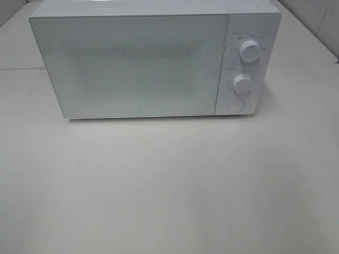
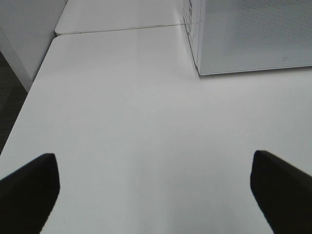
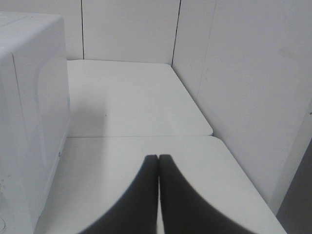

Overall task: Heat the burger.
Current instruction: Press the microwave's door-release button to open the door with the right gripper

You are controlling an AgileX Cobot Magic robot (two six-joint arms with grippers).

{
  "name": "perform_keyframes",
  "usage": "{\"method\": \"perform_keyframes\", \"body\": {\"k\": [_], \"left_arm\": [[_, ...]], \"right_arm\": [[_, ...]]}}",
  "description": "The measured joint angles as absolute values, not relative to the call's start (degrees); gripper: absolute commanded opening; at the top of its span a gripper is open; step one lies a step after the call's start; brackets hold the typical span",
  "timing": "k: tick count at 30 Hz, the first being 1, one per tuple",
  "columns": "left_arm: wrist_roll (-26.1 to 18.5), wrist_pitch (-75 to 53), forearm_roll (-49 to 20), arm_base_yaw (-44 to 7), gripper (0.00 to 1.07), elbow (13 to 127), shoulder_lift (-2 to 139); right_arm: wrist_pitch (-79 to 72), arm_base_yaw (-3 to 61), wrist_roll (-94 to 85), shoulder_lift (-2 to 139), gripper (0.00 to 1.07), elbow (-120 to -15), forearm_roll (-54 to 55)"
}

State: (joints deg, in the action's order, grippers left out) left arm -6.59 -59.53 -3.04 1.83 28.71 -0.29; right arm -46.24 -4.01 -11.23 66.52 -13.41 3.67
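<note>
The burger is out of view in all three views. A white microwave (image 1: 143, 63) stands at the back of the table with its door closed; two round knobs (image 1: 249, 51) and a round button sit on its right panel. Neither arm shows in the exterior high view. In the left wrist view my left gripper (image 2: 156, 183) is open, its two dark fingers (image 2: 29, 187) wide apart above bare white tabletop, with the microwave's front corner (image 2: 200, 68) ahead. In the right wrist view my right gripper (image 3: 158, 158) is shut, fingertips pressed together with nothing between them, beside the microwave's side (image 3: 29, 112).
The white table (image 1: 169, 185) stretches in front of the microwave. White wall panels (image 3: 243, 87) stand close on the right side, and a second table surface (image 3: 131, 97) lies behind. A dark floor (image 2: 9, 97) shows past the table's left edge.
</note>
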Motion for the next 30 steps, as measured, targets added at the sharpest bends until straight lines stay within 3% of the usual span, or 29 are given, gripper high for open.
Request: {"method": "perform_keyframes", "body": {"k": [8, 17, 30], "left_arm": [[-6.6, -59.5, -3.0, 1.8, 1.00, 28.7, -0.3], [-6.6, -59.5, -3.0, 1.8, 1.00, 28.7, -0.3], [-6.6, -59.5, -3.0, 1.8, 1.00, 28.7, -0.3]], "right_arm": [[-55.9, -4.0, -3.3, 73.2, 0.00, -5.9, -1.0], [-61.5, -4.0, 5.3, 82.6, 0.00, -4.6, -8.8], [-68.9, -4.0, 36.5, 93.8, 0.00, -4.5, -19.8]]}}
